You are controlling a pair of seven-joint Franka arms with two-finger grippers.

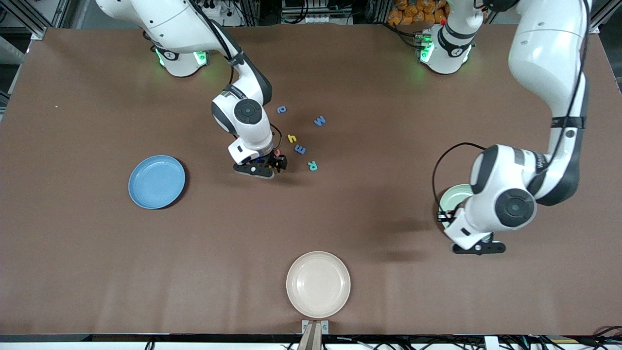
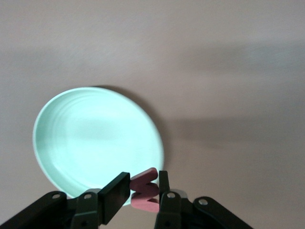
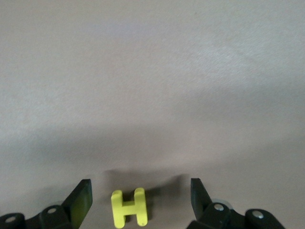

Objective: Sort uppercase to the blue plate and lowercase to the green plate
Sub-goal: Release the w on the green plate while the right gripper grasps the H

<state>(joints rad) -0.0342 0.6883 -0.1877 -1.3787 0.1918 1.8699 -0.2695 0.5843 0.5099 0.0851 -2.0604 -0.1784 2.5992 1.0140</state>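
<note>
Between the spread fingers of the right gripper (image 3: 138,200) lies the yellow H (image 3: 128,207), flat on the brown table (image 1: 340,218); in the right wrist view both fingers stand clear of it, with bare table showing on either side, so nothing is yet gripped. That gripper sits low at the edge of the letter cluster nearest the blue plate (image 1: 156,182), which is empty and lies well apart toward the right arm's end of the table. A red letter (image 1: 277,152) shows just at the gripper's body in the front view. Beside the gripper lie the blue E (image 1: 300,149), the teal R (image 1: 313,166), the yellow h (image 1: 291,138), the blue M/W letter (image 1: 319,121) and, farthest from the front camera, a small rounded blue letter (image 1: 281,110).

The left gripper (image 2: 143,191) hangs over the rim of the green plate (image 2: 95,138), its fingers pinched on the red w/m letter (image 2: 144,189); the letter is over the plate's edge.

The cream plate (image 1: 318,284) lies nearest the front camera.
</note>
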